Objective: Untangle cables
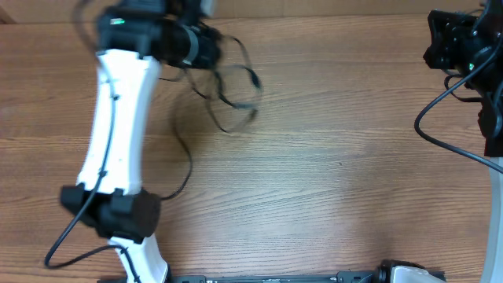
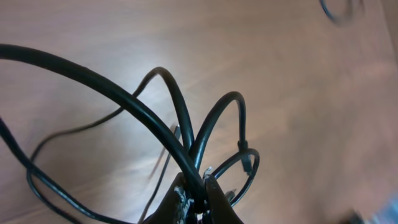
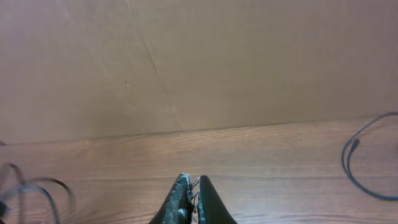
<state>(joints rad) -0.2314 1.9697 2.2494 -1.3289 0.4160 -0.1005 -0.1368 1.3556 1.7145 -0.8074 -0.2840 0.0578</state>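
Observation:
The cables [image 1: 232,93] are a loose bundle of thin black loops hanging at the back left of the wooden table [image 1: 330,181]. My left gripper [image 1: 203,43] is shut on them from above. In the left wrist view several strands of the cables [image 2: 161,121] are pinched between the left gripper's [image 2: 198,180] jaws and arch upward, with small plug ends dangling to the right. My right gripper [image 3: 192,180] is shut with nothing between its fingers, hovering over bare wood. A blurred part of the tangle [image 3: 28,193] shows at that view's lower left.
The right arm [image 1: 460,43] sits at the back right corner, with its thicker black wiring [image 1: 428,118] looping onto the table. Another thin black cord [image 3: 360,168] with a small plug lies alone at the right of the right wrist view. A brown wall [image 3: 199,56] rises behind the table.

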